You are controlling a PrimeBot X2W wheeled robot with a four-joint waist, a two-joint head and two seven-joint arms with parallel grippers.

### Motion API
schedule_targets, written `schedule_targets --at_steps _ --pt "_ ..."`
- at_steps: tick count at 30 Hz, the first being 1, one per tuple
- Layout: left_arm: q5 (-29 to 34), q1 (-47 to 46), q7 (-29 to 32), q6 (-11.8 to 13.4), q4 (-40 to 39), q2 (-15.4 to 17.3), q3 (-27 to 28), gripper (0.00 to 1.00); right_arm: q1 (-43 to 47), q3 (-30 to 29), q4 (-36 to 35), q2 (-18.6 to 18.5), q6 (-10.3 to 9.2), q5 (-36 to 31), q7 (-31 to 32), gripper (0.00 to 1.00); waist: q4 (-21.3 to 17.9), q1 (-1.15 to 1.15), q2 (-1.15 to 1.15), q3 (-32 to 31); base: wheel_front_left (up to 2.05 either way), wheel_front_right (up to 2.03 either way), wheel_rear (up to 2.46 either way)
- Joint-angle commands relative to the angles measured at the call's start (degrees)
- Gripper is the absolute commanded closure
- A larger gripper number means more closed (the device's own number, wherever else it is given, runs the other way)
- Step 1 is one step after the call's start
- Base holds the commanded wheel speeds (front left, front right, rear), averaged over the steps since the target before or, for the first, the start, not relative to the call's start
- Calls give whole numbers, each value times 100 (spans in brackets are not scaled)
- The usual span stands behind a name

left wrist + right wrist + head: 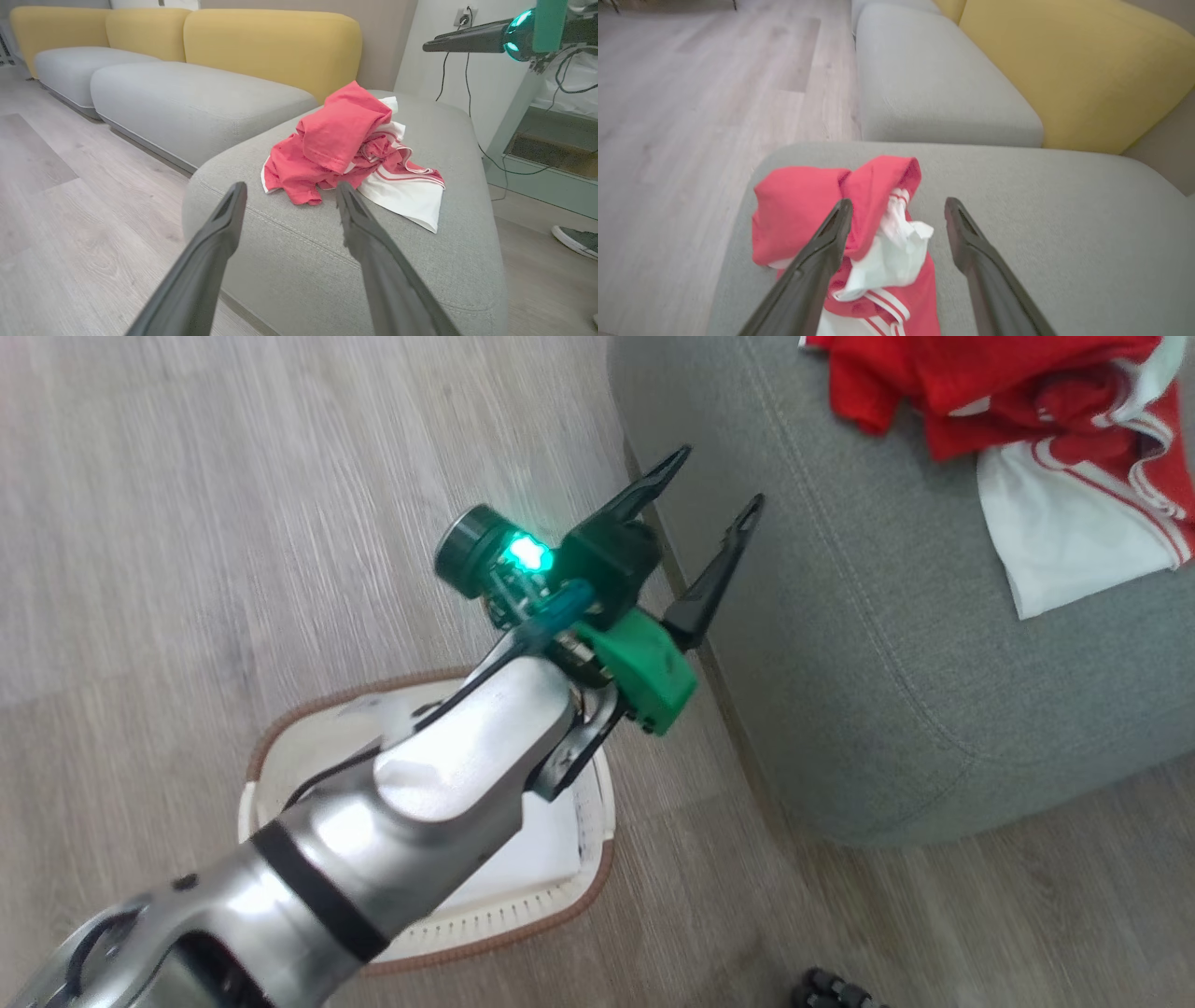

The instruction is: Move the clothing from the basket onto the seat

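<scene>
Mostly hidden under the silver arm [420, 803]: oval white plastic basket [504, 922]. Red fabric clothing [1008, 383] cropped at one o'clock. Left gripper [722, 474], right gripper [899, 203] spread, empty.

Soft, even light, faint shadows.
Glare whitens my polished silver forearm [448, 775]; my green wrist lamp [525, 553] blooms; the pale wood-plank floor [70, 210] bows at wrist-view edges.

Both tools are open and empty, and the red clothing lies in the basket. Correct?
No. The clothing lies on the seat, not in the basket, as the left wrist view shows. The left tool and right tool are open and empty.
</scene>
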Motion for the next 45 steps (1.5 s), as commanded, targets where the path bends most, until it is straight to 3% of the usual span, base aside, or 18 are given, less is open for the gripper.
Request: schedule_targets --at_steps 1,7,12,22,28,33,38,45 --pt "78 -46 -53 61 -230 110 250 0 9 3 -73 -261 -2 77 -151 0 41 0 0 -155 0 0 0" --pt "180 384 -54 200 -686 402 679 0 162 -397 -512 -362 -2 97 -402 0 230 0 0 -493 0 0 0" --pt "206 777 -54 261 -994 611 952 0 753 -1441 -956 -370 -2 -347 -406 0 426 0 0 -784 0 0 0" --pt "227 1506 -54 510 -1418 961 1462 0 2656 -3708 -2064 -38 -2 -1788 -407 0 875 0 0 -1214 0 0 0" --pt "227 1966 -54 606 -1644 1093 1737 0 4149 -5024 -2882 544 -2 -2712 -408 0 1169 0 0 -1407 0 0 0" --pt "271 2260 -54 671 -1808 1168 1944 0 4988 -5646 -3330 1007 -2 -3073 -408 0 1365 0 0 -1457 0 0 0" --pt "369 2629 -54 723 -1979 1190 2205 0 5743 -6190 -3786 1587 -2 -3356 -408 0 1583 0 0 -1503 0 0 0" --pt "623 3171 -54 766 -2181 1154 2701 0 6524 -6399 -4190 2310 -2 -3484 -408 0 1792 0 0 -1545 0 0 0"
